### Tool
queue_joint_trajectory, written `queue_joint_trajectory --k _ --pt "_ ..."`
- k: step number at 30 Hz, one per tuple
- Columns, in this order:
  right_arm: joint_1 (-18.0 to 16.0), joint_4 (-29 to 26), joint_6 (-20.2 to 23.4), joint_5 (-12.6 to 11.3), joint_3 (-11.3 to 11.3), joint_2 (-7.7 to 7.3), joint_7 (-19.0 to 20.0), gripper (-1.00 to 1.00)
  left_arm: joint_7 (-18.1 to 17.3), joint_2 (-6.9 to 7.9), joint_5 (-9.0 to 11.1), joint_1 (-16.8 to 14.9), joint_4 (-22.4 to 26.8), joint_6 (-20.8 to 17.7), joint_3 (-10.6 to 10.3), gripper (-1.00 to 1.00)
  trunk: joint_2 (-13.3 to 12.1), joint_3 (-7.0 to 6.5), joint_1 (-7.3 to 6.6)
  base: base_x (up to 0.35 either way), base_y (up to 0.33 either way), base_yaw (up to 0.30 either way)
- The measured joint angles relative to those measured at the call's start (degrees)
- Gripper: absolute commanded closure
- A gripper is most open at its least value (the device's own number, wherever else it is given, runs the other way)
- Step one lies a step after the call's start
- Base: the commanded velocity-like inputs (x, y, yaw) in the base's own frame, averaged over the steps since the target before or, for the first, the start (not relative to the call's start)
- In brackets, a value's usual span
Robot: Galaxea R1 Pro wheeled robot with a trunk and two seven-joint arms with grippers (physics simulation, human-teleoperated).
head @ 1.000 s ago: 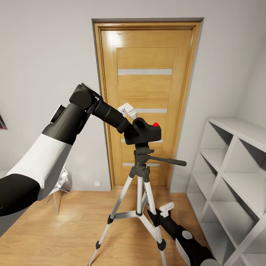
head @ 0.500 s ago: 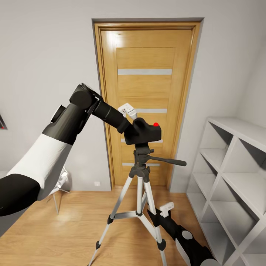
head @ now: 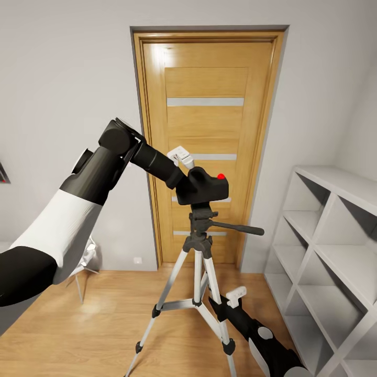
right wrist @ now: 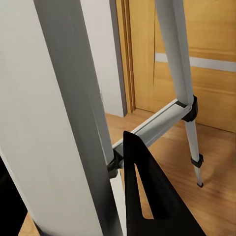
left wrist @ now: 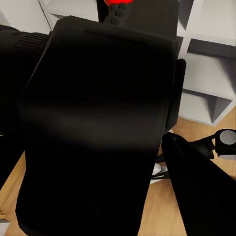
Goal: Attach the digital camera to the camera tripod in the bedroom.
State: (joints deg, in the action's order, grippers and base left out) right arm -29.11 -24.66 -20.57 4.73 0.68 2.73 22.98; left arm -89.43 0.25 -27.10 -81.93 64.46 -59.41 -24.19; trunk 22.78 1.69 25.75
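The black digital camera (head: pixel 203 189), red button up, sits on top of the black head of the camera tripod (head: pixel 200 222). My left gripper (head: pixel 187 183) reaches in from the left and is shut on the camera's left side. Up close in the left wrist view, the camera's dark body (left wrist: pixel 98 123) fills the view between the fingers. The tripod's pan handle (head: pixel 238 228) sticks out to the right. Low down, my right gripper (head: pixel 219 308) is shut around a silver leg (right wrist: pixel 69 113) of the tripod; one black finger (right wrist: pixel 150 196) lies against the leg.
An oak door (head: pixel 207 104) with grey stripes stands right behind the tripod. White cube shelving (head: pixel 330 246) lines the right wall. A crumpled silvery object on thin legs (head: pixel 86 262) stands by the left wall. Light wood floor (head: pixel 104 319) spreads around the tripod's feet.
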Motion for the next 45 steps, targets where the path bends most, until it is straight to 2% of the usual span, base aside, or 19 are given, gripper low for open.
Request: queue_joint_trajectory --k 34,40,41,45 --pt "0.0 0.0 -0.2 0.3 -0.1 0.00 0.0 1.00 0.0 -0.02 -0.1 0.1 -0.3 0.0 0.1 1.00 0.0 0.00 0.00 0.000 0.000 0.000" --pt "0.0 0.0 -0.2 0.2 -0.1 -0.02 0.0 1.00 0.0 -0.04 -0.1 0.1 -2.2 0.0 0.1 1.00 0.0 0.00 0.00 0.000 0.000 0.000" --pt "0.0 0.0 -0.2 0.2 -0.1 -0.01 0.0 1.00 0.0 -0.05 -0.1 0.1 -2.4 0.0 0.1 -1.00 0.0 0.00 0.00 0.000 0.000 0.000" --pt "0.0 0.1 0.1 0.0 -0.3 -0.05 0.0 1.00 0.1 -0.07 -0.7 0.0 -2.9 0.0 0.3 -1.00 0.0 -0.01 -0.01 0.000 0.000 0.000"
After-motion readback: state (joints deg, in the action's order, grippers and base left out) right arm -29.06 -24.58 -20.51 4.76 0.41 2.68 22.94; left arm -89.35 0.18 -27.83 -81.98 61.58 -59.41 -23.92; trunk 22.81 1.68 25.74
